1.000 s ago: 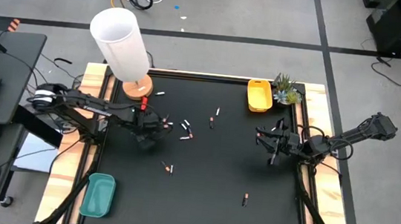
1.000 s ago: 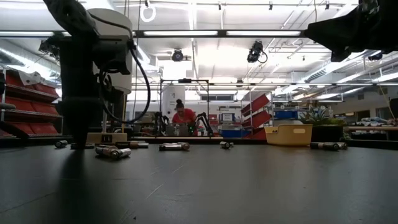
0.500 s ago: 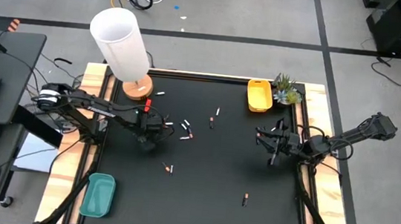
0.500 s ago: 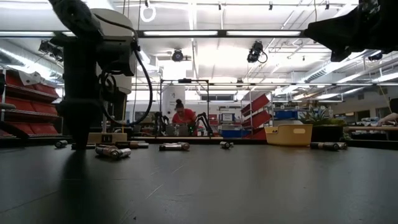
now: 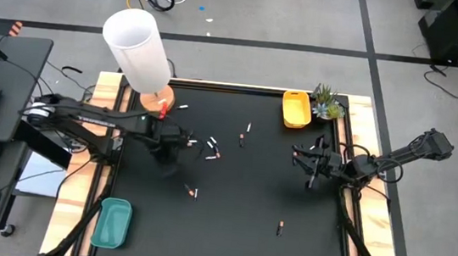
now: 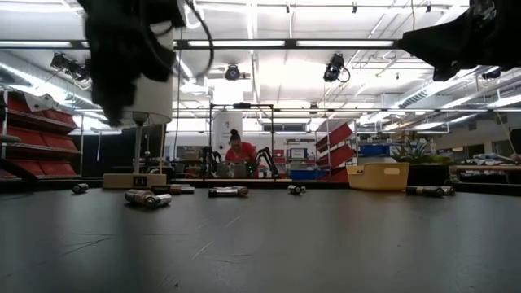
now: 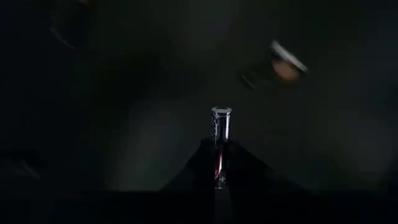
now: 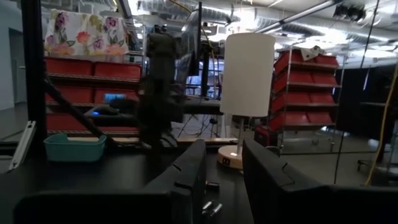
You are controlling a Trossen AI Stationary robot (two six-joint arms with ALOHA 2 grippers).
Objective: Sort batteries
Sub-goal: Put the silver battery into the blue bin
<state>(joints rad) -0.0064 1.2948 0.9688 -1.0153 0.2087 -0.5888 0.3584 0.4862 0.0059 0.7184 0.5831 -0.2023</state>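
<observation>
High view: left gripper (image 5: 168, 139) is closed on one battery (image 7: 220, 144), raised off the table (image 5: 227, 230); other batteries (image 5: 211, 147) lie scattered mid-table. Right gripper (image 5: 317, 163) waits at the right edge, fingers parted, empty. Batteries look light, rigid, smooth and prone to roll; best pinched mid-length.

Batteries (image 6: 147, 198) on tabletop, yellow tray (image 6: 378, 176) behind.

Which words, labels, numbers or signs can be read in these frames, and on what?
"+": a small plus mark on the battery pinched in the left tool, near its held end.
Other printing on that battery: too blurred to read.
Batteries lying on the table: markings too small to read.
Yellow tray, teal tray, lamp: no text visible.
</observation>
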